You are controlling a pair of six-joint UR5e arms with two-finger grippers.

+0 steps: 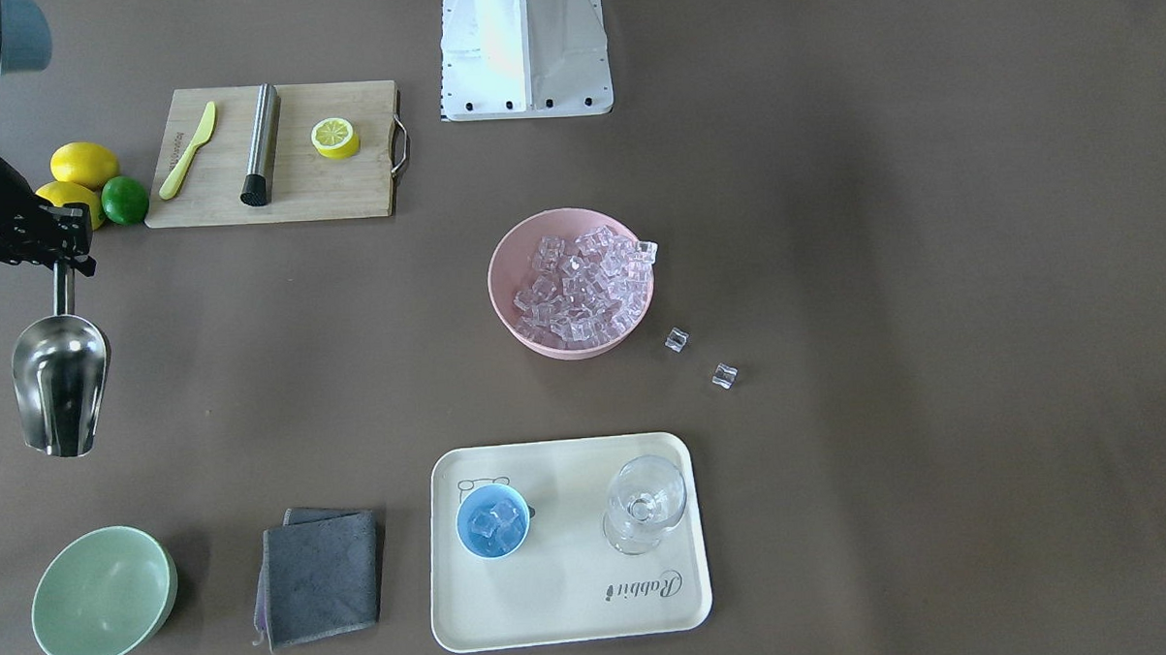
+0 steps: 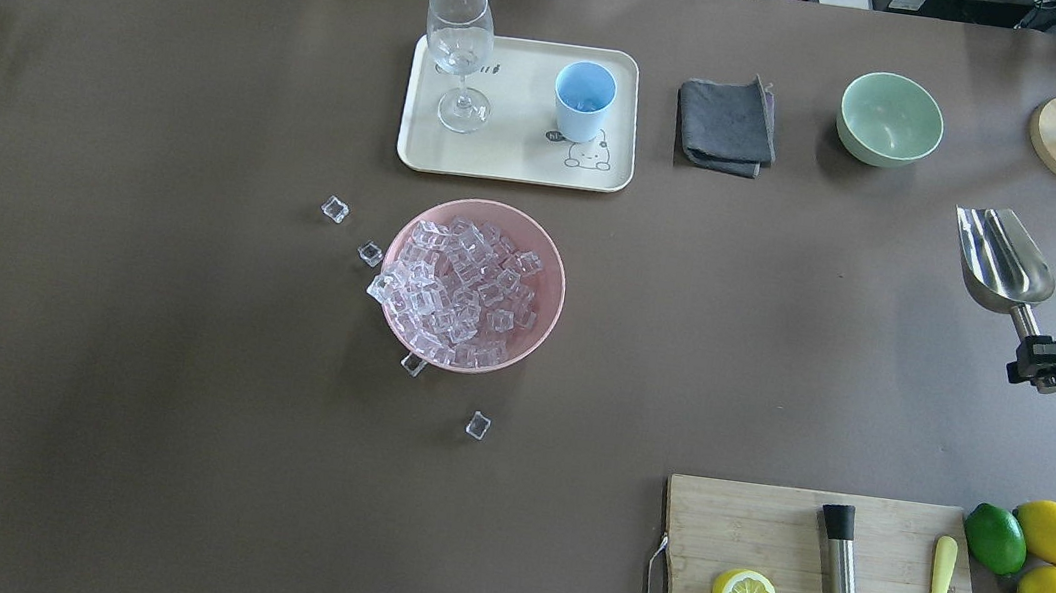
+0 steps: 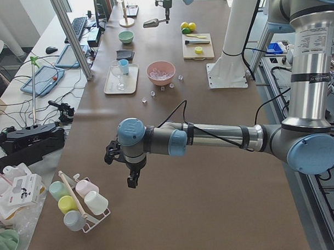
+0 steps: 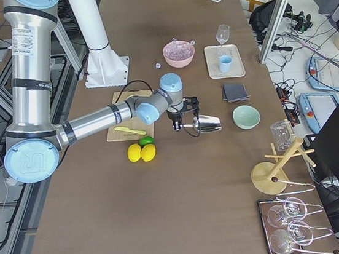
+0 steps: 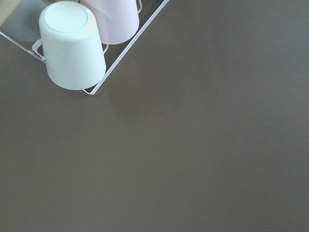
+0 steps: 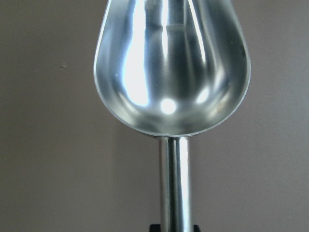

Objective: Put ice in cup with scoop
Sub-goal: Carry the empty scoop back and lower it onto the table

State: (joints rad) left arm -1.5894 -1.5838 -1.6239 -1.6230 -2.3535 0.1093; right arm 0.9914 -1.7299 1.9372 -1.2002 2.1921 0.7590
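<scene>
My right gripper (image 2: 1033, 367) is shut on the handle of the steel scoop (image 2: 1001, 259), held above the table at its right side. The scoop's trough (image 6: 171, 67) is empty; it also shows in the front view (image 1: 59, 385). The light-blue cup (image 2: 578, 121) stands on the cream tray (image 2: 505, 158) with a few ice cubes in it (image 1: 496, 522). The pink bowl (image 2: 545, 279) at mid-table is heaped with ice (image 2: 458, 293). Loose cubes (image 2: 478, 424) lie around it. My left gripper (image 3: 131, 180) hangs over the table's far left end; I cannot tell whether it is open or shut.
A stemmed glass (image 2: 459, 46) stands on the tray beside the cup. A grey cloth (image 2: 725, 124) and pale green bowl (image 2: 890, 119) lie right of the tray. A cutting board (image 2: 816, 574) holds a lemon half, knife and steel cylinder. Lemons and a lime (image 2: 1054, 568) sit beside it. A cup rack (image 5: 72, 46) is near my left wrist.
</scene>
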